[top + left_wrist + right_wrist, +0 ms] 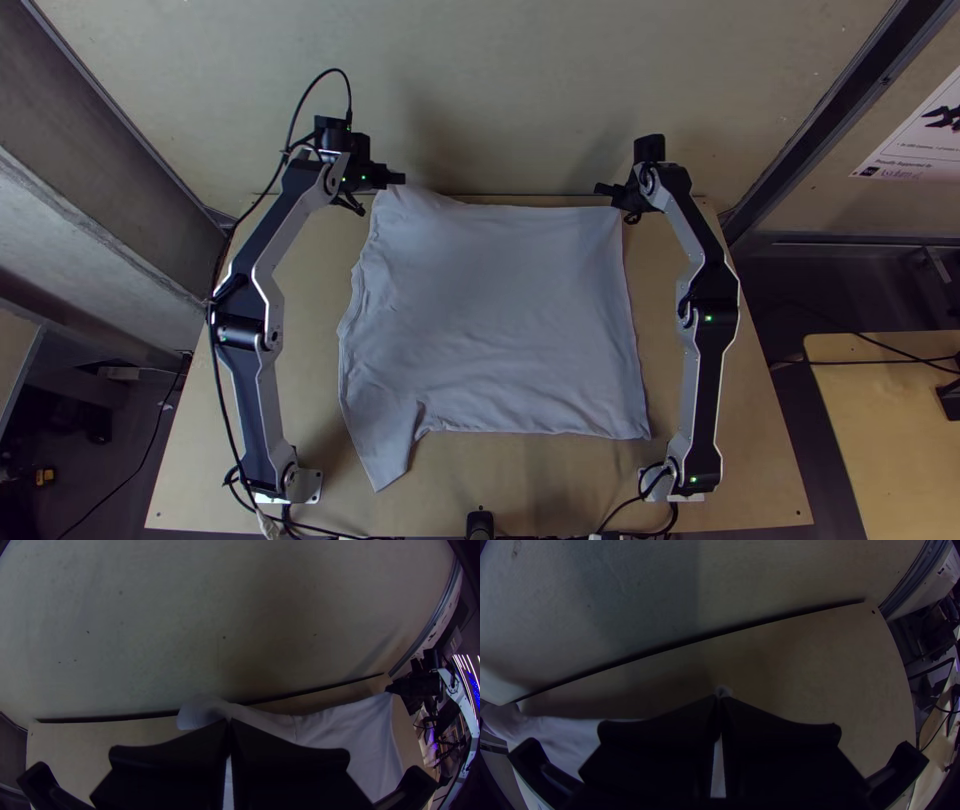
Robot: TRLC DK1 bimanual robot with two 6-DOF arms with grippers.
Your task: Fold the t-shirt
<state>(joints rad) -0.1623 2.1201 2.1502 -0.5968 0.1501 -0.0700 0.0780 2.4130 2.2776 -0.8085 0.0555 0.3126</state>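
One light wooden table point(540, 505) is carrying the t-shirt point(500, 320), which is lying mostly spread mid-table between the arm bases, far edge running along the table's far side. Cloth is looking light, soft and limp; I'm expecting it to be draping and wrinkling easily, not breaking or slipping much, so slack is being the main risk. Best holds, in my judgement: the two far corners, which the grippers are already using; pinching both and keeping the edge taut should be giving a straight fold toward the bases. Left arm point(262, 400) is standing up the left side, elbow bent, wrist turning inward at the far left corner. Right arm point(712, 380) is mirroring it on the right, elbow bowing outward, wrist pointing inward at the far right corner. A sleeve-like flap point(385, 455) is sticking out toward the near edge at the left; it's probably needing a tuck later. Left gripper point(229, 722) is clamping the far left corner, fingers together, a bit of cloth bulging past the tips. Right gripper point(719, 697) is pinching the far right corner, fingers closed, just a small tuft poking out between the tips.
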